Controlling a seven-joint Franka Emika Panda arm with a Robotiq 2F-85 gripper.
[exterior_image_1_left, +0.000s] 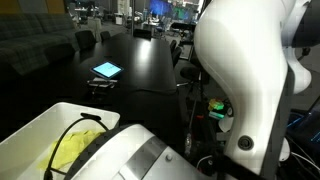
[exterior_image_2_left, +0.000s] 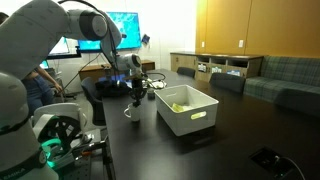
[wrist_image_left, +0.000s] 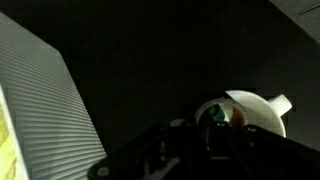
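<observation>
My gripper (exterior_image_2_left: 131, 100) is slightly open, apparently letting a small item go into the white cup (wrist_image_left: 255, 108). It's over the dark table (exterior_image_2_left: 230, 140), left of the white bin (exterior_image_2_left: 185, 122) in an exterior view. The thin pinch is the risk: the cup may twist out and drop.

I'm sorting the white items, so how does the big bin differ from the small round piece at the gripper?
The bin is large, boxy and ribbed; the round piece is small, smooth and curved, with a short stub. The bin stands on the table holding something yellow; the round piece stands under the slightly open gripper. Both are white.
</observation>
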